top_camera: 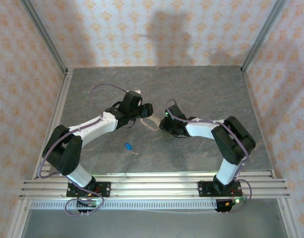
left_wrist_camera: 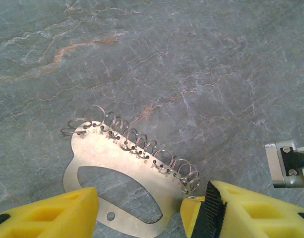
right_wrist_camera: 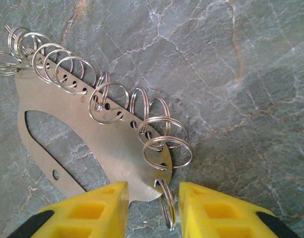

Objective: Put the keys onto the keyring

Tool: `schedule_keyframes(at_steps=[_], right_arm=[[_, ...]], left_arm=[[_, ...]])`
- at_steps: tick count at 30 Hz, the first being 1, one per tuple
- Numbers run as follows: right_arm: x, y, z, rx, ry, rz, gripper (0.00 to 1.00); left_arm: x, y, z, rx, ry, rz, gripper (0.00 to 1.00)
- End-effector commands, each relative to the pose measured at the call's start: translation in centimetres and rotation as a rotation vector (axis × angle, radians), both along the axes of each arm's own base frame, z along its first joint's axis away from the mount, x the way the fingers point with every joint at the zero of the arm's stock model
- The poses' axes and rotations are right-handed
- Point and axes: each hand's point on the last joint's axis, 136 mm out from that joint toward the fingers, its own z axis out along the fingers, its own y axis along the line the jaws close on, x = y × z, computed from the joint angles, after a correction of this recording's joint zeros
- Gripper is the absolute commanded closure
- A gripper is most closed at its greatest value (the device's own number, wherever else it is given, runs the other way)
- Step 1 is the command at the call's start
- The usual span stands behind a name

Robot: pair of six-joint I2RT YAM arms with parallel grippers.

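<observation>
The keyring [top_camera: 151, 123] is a flat oval metal plate with a row of several split rings along one edge, lying between my two grippers at mid-table. My left gripper [left_wrist_camera: 139, 198] spans one end of the plate [left_wrist_camera: 122, 163]: its left finger overlaps the plate's edge and its right finger hovers near the plate's tip. My right gripper [right_wrist_camera: 152, 187] stands at the other end of the plate [right_wrist_camera: 92, 144]. An end ring [right_wrist_camera: 166, 210] stands edge-on between its yellow fingers, with a gap on the left side. The blue-headed key [top_camera: 128, 146] lies alone on the table, nearer the arm bases.
The grey marbled table [top_camera: 201, 89] is walled by patterned panels, with metal posts at the back corners. An aluminium rail [top_camera: 152, 183] carries both arm bases along the near edge. A purple cable [top_camera: 99, 91] loops above the left arm.
</observation>
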Motion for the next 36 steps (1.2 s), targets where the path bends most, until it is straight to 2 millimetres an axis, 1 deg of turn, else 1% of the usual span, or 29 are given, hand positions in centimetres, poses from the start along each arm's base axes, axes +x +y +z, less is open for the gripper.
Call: schedule_keyframes(at_steps=[1, 11, 19, 21, 23, 26, 29, 31, 32, 34, 36], right_arm=[[0.9, 0.1, 0.4, -0.015, -0.025, -0.011, 0.7], [1.1, -0.3, 0.3, -0.039, -0.028, -0.019, 0.75], [1.1, -0.6, 0.3, -0.049, -0.028, -0.025, 0.88], [1.0, -0.7, 0.2, -0.053, -0.025, -0.025, 0.96], [0.9, -0.8, 0.1, -0.057, -0.022, -0.024, 1.0], [0.7, -1.0, -0.1, -0.063, -0.02, -0.023, 1.0], [0.7, -1.0, 0.2, -0.059, -0.028, -0.015, 1.0], [0.8, -0.8, 1.1, -0.045, -0.046, 0.012, 1.0], [0.9, -0.6, 2.1, -0.039, -0.066, 0.031, 1.0], [1.1, -0.4, 4.7, -0.027, -0.119, 0.082, 1.0], [1.4, -0.1, 8.6, -0.001, -0.202, 0.145, 1.0]], left_arm=[[0.1, 0.3, 0.9, -0.023, -0.021, 0.015, 0.4], [0.1, 0.3, 0.9, -0.028, -0.021, 0.015, 0.4], [0.1, 0.2, 1.1, -0.029, -0.021, 0.015, 0.4], [0.1, 0.3, 1.1, -0.03, -0.021, 0.015, 0.4], [0.1, 0.2, 1.1, -0.031, -0.02, 0.013, 0.4], [0.0, 0.3, 0.9, -0.027, -0.013, 0.015, 0.4], [-0.2, 0.5, 0.8, -0.011, 0.002, 0.02, 0.4], [-0.2, 0.8, 0.9, 0.002, 0.015, 0.03, 0.4], [-0.3, 1.0, 1.0, 0.01, 0.021, 0.038, 0.4], [-0.2, 1.4, 1.5, 0.02, 0.019, 0.06, 0.39], [-0.1, 2.3, 2.5, 0.033, 0.012, 0.115, 0.38]])
